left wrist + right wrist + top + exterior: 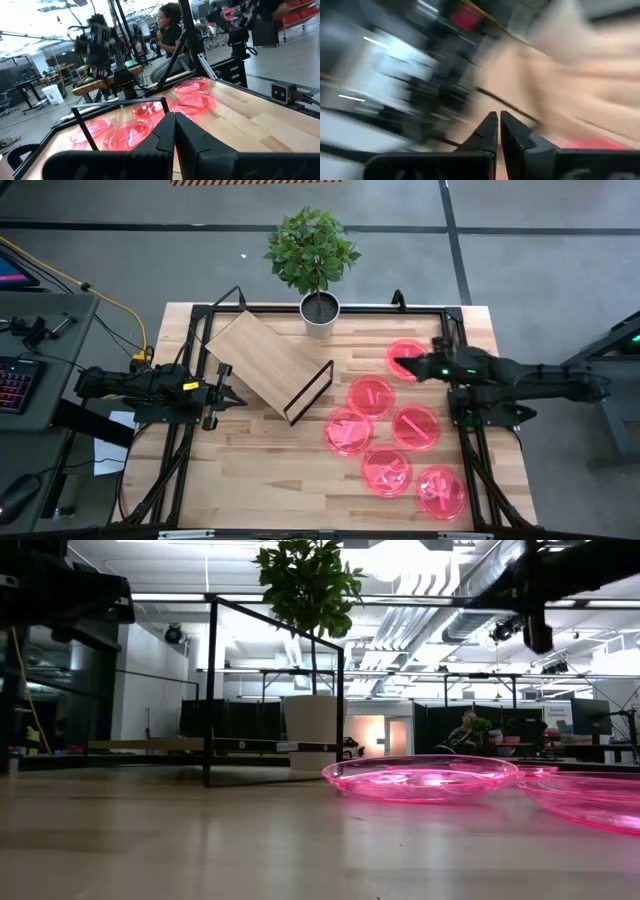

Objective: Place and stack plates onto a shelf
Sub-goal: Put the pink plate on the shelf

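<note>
Closest to the low cam is a pink plate (420, 778), flat on the slatted wood tabletop (270, 455), more plates off to its side. I count six plates: five loose ones grouped below and beside the right jaws (402, 366), the sixth (404, 356) right under those jaws. Right jaws look pressed nearly together, no plate between them as far as I can tell; wrist cam is smeared w/ motion. Left jaws (238, 397) also nearly closed, empty, parked just off the shelf's near edge.

Shelf (262, 358) sits upright, plywood board level w/ its black wire leg (310, 390) on the side toward the plates, and nothing's on it yet.

Risks, my read: plates are thin, glossy, translucent plastic w/ raised rims; they'll likely slip or flex in a rim pinch. Even a level board could let a smooth plate slide off. Potted plant (313, 255) stands close behind the right jaws' path.
</note>
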Motion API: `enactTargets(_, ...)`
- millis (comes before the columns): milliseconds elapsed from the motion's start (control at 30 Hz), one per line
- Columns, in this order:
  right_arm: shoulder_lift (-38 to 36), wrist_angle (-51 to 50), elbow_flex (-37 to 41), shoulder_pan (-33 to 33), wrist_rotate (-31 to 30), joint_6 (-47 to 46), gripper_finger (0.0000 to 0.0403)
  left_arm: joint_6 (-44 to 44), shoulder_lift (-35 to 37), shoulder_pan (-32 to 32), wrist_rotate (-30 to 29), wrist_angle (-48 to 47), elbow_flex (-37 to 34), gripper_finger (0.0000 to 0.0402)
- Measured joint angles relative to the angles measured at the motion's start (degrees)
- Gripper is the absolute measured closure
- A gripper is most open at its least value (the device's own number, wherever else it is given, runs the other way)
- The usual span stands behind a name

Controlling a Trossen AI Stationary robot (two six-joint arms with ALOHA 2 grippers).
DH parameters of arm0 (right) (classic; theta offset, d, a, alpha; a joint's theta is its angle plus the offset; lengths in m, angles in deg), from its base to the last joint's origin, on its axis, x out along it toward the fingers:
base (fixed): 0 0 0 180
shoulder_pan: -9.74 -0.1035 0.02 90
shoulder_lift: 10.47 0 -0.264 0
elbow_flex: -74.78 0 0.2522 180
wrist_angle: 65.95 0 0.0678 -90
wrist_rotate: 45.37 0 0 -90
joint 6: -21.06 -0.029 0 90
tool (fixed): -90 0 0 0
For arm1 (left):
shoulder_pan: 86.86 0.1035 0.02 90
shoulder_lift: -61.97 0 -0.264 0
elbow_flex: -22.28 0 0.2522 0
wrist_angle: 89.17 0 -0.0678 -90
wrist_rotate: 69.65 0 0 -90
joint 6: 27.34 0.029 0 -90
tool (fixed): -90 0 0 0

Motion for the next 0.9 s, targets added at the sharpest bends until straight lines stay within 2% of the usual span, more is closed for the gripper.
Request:
enactTargets(100,8.9,-15.18,-4.58,2.59,1.49,-1.68,0.037,0.01,0.0,0.0,0.01,-0.01,0.0,0.0402)
enactTargets(200,13.9,-24.48,-5.31,3.99,1.58,-6.13,0.0327,0.02,0.0,0.0,0.01,-0.01,0.0,0.0402)
enactTargets(367,16.62,-37.17,-4.13,3.32,-0.27,-25.43,0.0245,0.0,0.0,0.0,0.0,-0.02,0.0,0.0402)
enactTargets(467,17.62,-42.5,-4.1,2.2,-3.9,-36.28,0.0213,0.01,0.0,0.0,0.01,-0.04,0.0,0.0401)
enactTargets(667,21.23,-43.07,-4.1,2.32,-11.08,-51.31,0.0206,0.0,0.0,0.0,0.0,-0.05,0.0,0.0402)
enactTargets(900,29.8,-40.86,-4.1,4.64,-9.81,-54.71,0.0228,0.02,0.0,0.0,0.01,-0.04,0.0,0.0402)
